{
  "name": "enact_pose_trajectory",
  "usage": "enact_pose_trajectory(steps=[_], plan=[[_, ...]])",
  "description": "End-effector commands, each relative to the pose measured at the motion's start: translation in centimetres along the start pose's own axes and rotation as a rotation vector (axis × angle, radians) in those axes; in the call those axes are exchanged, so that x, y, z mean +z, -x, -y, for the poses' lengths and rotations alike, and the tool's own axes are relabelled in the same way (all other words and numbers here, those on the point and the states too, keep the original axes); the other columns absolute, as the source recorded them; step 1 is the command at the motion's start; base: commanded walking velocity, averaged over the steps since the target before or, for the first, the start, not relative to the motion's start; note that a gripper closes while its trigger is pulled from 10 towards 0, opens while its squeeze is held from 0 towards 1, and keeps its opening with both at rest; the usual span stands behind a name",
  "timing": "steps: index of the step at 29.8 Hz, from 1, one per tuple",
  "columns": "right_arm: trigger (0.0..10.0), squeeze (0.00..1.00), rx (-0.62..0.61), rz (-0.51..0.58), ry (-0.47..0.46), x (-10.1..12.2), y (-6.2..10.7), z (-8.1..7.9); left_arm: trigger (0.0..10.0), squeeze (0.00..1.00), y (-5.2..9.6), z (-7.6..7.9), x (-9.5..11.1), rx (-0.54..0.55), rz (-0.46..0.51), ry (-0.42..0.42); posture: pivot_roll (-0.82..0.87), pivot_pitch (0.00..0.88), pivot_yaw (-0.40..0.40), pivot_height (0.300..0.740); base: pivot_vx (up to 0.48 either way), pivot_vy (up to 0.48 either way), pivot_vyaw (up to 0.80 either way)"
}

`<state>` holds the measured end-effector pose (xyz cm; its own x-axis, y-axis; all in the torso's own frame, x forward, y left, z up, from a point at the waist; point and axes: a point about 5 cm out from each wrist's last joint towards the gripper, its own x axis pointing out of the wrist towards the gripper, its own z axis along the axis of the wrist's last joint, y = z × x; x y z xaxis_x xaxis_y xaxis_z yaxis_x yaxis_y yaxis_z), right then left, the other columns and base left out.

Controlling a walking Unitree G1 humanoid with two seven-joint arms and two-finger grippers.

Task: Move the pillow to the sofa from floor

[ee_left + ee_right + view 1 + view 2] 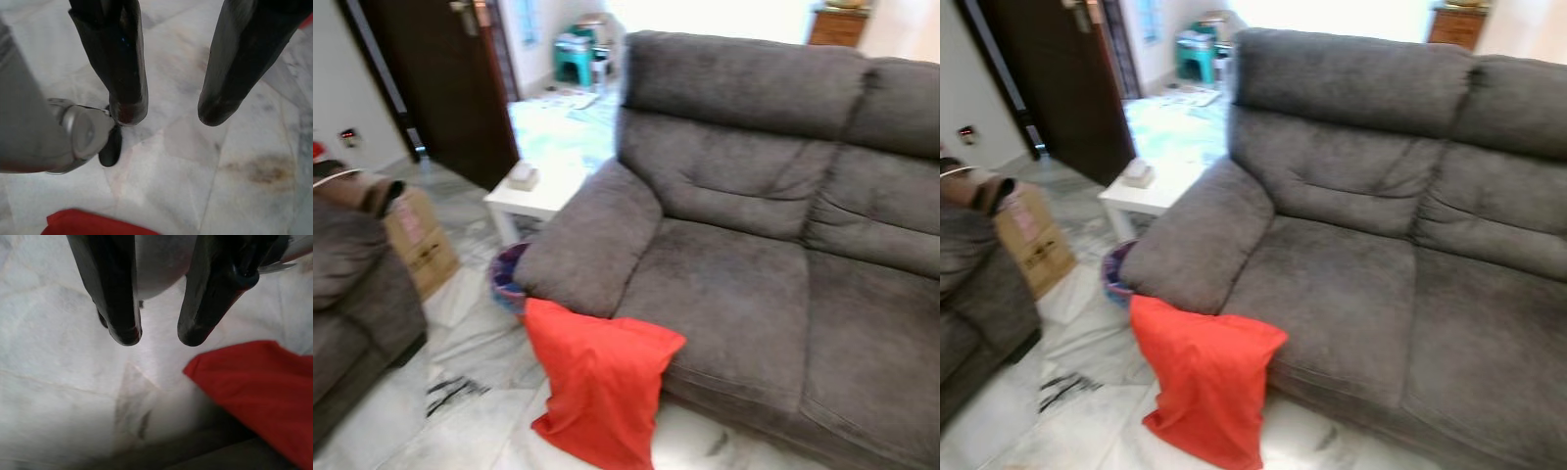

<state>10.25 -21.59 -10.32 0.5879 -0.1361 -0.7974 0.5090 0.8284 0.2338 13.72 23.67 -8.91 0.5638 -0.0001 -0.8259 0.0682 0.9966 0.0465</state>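
The left tool [168, 110] hangs above the marble floor [234, 186] with its two black fingers [124, 73] spread and nothing between them; a red edge of the pillow [93, 224] shows on the floor beyond the fingertips, and a silver robot part [80, 132] sits beside one finger. The right tool [156, 335] also hangs over the floor, fingers [112, 293] parted and empty, with a corner of the pillow [259, 387] near its tips but not touching them.

From the head views, the red pillow [597, 382] stands slumped on the floor, leaning against the front of the grey sofa [773, 284], its top edge tucked just under the sofa's armrest [587, 245] and partly draped against the front of the seat cushion. The sofa's seat is bare.

Beside the armrest stands a small white worktop [533, 201] carrying a tissue box [522, 175]. A blue basket [505, 276] sits on the floor between that worktop and the armrest, just behind the pillow. A cardboard box [416, 240] stands farther to the left, next to part of a second grey sofa [352, 294]. A dark door [445, 78] stands behind.
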Motion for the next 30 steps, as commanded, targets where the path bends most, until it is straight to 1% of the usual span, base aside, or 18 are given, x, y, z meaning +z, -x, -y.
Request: enact_pose_trajectory(steps=[1, 3, 5, 10, 12, 16, 19, 22, 24, 28, 30], plan=[[10.0, 0.00, -0.006, -0.014, 0.003, -0.6, 0.2, 0.2, 10.0, 0.00, 0.0, 0.2, -0.2, 0.004, -0.013, -0.006, 0.16, 0.040, 0.039, 0.740, 0.000, 0.000, 0.80], [10.0, 0.00, 0.002, -0.012, 0.007, -0.6, 0.2, 0.1, 10.0, 0.00, -0.2, 1.0, -0.2, -0.003, -0.013, -0.002, 0.16, 0.040, 0.041, 0.740, 0.000, 0.000, 0.80], [10.0, 0.00, 0.004, -0.010, 0.007, -0.6, 0.2, 0.0, 10.0, 0.00, -0.2, 1.0, -0.2, -0.004, -0.012, -0.002, 0.16, 0.042, 0.042, 0.740, 0.000, 0.000, 0.80], [10.0, 0.00, 0.007, -0.006, 0.004, -0.6, 0.3, 0.1, 10.0, 0.00, -0.2, 0.8, -0.1, 0.002, -0.009, 0.002, 0.16, 0.050, 0.039, 0.740, 0.000, 0.000, 0.80], [10.0, 0.00, 0.007, -0.005, 0.003, -0.6, 0.3, 0.1, 10.0, 0.00, -0.2, 0.5, -0.1, 0.002, -0.015, -0.023, 0.16, 0.048, 0.038, 0.740, 0.000, 0.000, 0.80], [10.0, 0.00, -0.005, 0.005, 0.000, -0.5, 0.3, 0.2, 10.0, 0.00, -0.2, 0.5, 0.0, 0.001, -0.014, -0.018, 0.16, 0.054, 0.037, 0.740, 0.000, 0.000, 0.73], [10.0, 0.00, -0.012, 0.012, -0.017, -0.4, 0.3, 0.3, 10.0, 0.00, -0.3, 1.0, -0.1, 0.000, -0.014, -0.015, 0.16, 0.056, 0.036, 0.740, 0.000, 0.000, 0.00], [10.0, 0.00, -0.016, 0.015, -0.027, -0.3, 0.3, 0.4, 10.0, 0.00, -0.4, 2.1, -0.2, -0.017, -0.013, -0.007, 0.16, 0.056, 0.036, 0.740, 0.000, 0.000, 0.00], [10.0, 0.00, -0.019, 0.016, -0.029, -0.3, 0.3, 0.5, 10.0, 0.00, -0.4, 2.2, -0.3, -0.017, -0.013, -0.005, 0.16, 0.057, 0.036, 0.740, 0.144, 0.000, 0.00], [10.0, 0.00, -0.034, 0.024, -0.023, -0.2, 0.3, 0.6, 10.0, 0.00, -0.4, 2.1, -0.3, -0.013, -0.011, -0.002, 0.17, 0.058, 0.036, 0.740, 0.301, 0.000, 0.00], [10.0, 0.00, -0.050, 0.032, -0.011, 0.0, 0.3, 0.7, 10.0, 0.00, -0.2, 1.6, -0.5, -0.010, -0.012, 0.003, 0.17, 0.058, 0.036, 0.740, 0.324, 0.000, 0.00]])
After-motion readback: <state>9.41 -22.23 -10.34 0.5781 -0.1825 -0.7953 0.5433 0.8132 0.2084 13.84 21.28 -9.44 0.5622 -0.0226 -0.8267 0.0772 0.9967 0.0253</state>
